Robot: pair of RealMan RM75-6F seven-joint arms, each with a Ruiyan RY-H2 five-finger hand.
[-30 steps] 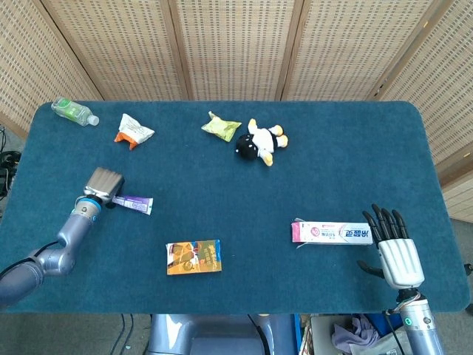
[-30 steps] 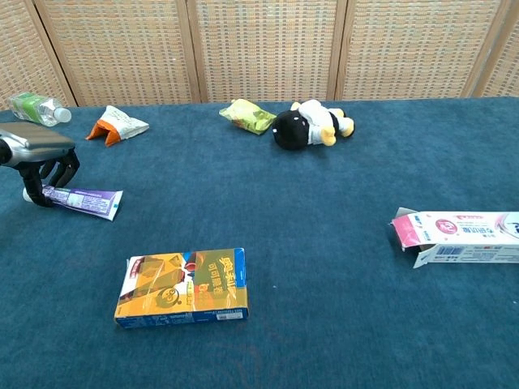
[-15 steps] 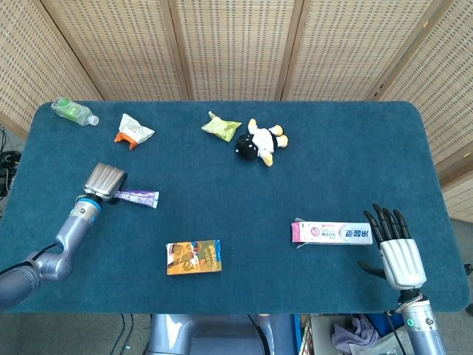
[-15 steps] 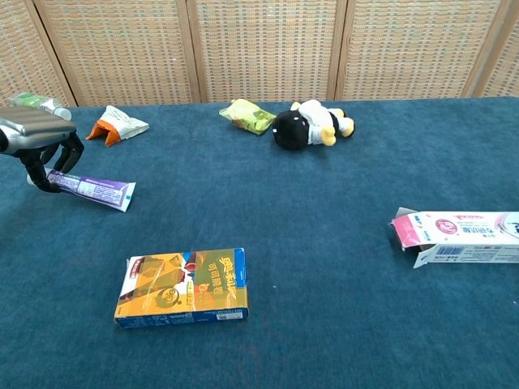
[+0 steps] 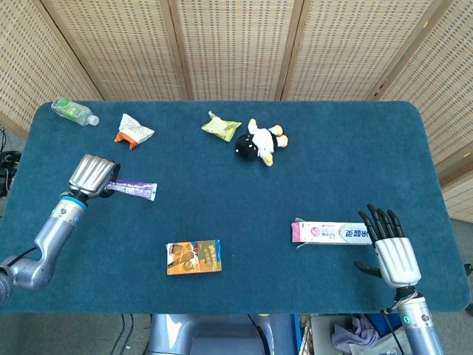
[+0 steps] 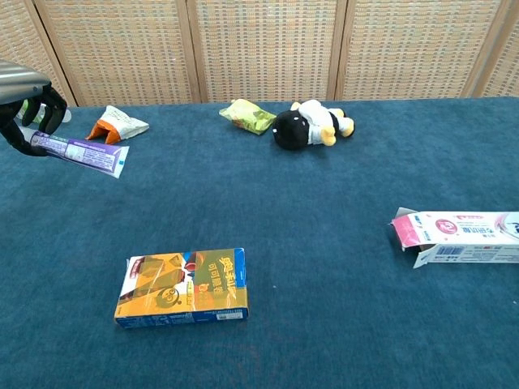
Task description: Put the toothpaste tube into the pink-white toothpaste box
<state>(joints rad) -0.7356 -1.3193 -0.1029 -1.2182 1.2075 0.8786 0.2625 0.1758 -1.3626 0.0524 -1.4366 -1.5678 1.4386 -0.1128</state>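
My left hand [image 5: 92, 174] [image 6: 26, 104] grips the cap end of the purple-white toothpaste tube [image 5: 133, 189] [image 6: 81, 151] and holds it raised above the blue table, at the left side. The tube points right, roughly level. The pink-white toothpaste box [image 5: 332, 233] [image 6: 458, 237] lies flat near the right front, its open flap end facing left. My right hand [image 5: 392, 245] is held raised just right of the box with fingers spread, not touching it; the chest view does not show this hand.
An orange-yellow box [image 5: 194, 257] [image 6: 182, 288] lies front centre-left. A black-white plush toy [image 5: 259, 142] [image 6: 310, 123] and a green packet [image 5: 222, 126] sit at the back middle. An orange-white packet [image 5: 132, 131] and a water bottle [image 5: 74, 112] lie back left.
My left hand has lifted the toothpaste tube off the table and drawn it up and slightly left. The right hand and the box have barely moved.
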